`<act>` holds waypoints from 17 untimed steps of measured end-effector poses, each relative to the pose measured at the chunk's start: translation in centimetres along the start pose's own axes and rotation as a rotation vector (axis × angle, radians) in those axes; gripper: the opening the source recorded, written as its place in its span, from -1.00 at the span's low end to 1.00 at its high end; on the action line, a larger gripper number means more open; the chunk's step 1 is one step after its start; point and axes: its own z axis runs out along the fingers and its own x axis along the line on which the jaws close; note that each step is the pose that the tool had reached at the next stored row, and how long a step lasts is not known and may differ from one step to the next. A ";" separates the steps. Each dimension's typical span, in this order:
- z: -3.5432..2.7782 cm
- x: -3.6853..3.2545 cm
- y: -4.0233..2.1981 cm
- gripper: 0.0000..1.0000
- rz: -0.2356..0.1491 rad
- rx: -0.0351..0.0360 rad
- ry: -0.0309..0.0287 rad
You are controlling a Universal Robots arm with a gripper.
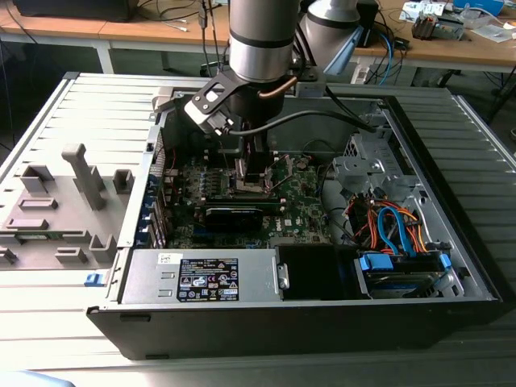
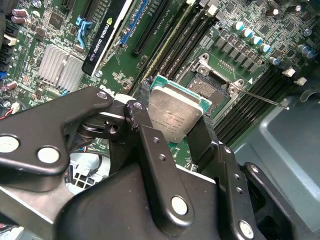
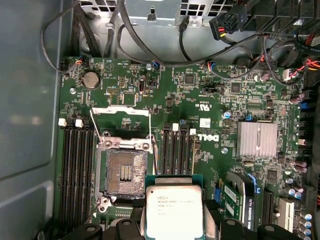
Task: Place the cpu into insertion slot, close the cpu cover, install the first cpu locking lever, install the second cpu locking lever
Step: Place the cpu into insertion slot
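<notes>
1. The cpu (image 2: 176, 116), a flat square chip with a silvery-grey top, is pinched by the gripper (image 2: 172, 122). Its black fingers (image 2: 144, 129) press against opposite edges of the chip.
2. The cpu hangs over the green board (image 3: 200, 100), just beside the insertion slot (image 3: 125, 172) and not in it.
3. The insertion slot lies uncovered, with its dark pin field bare inside a silvery metal rim.
4. The cpu cover (image 3: 122, 112), a thin metal frame with a window, stands open on the side of the slot that faces the coin battery (image 3: 90, 80).
5. The locking levers (image 3: 92, 127), two thin wire rods, stand free of their catches, one along each side of the slot.
6. Long black memory slots (image 3: 75, 170) flank the insertion slot on both sides. A finned heat sink (image 3: 257, 140) sits well apart from it on the board.
7. In the exterior view, the arm (image 1: 258, 40) reaches straight down into the open computer case (image 1: 266, 326), with the gripper above the middle of the board.
8. A power supply (image 1: 201, 278) lies against the near wall of the case. A drive bay with blue and orange cables (image 1: 399, 234) fills the corner at the exterior view's right.
9. The case rests on a ribbed grey table (image 1: 81, 97). A grey fixture tray (image 1: 64, 201) lies on the table at the exterior view's left.
</notes>
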 end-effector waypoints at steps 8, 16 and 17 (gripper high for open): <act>0.03 0.01 -0.09 0.09 0.000 0.0000 0.0000; 0.12 0.02 -0.26 0.09 0.000 0.0001 0.0000; 0.15 0.02 -0.30 0.09 0.000 0.0000 0.0000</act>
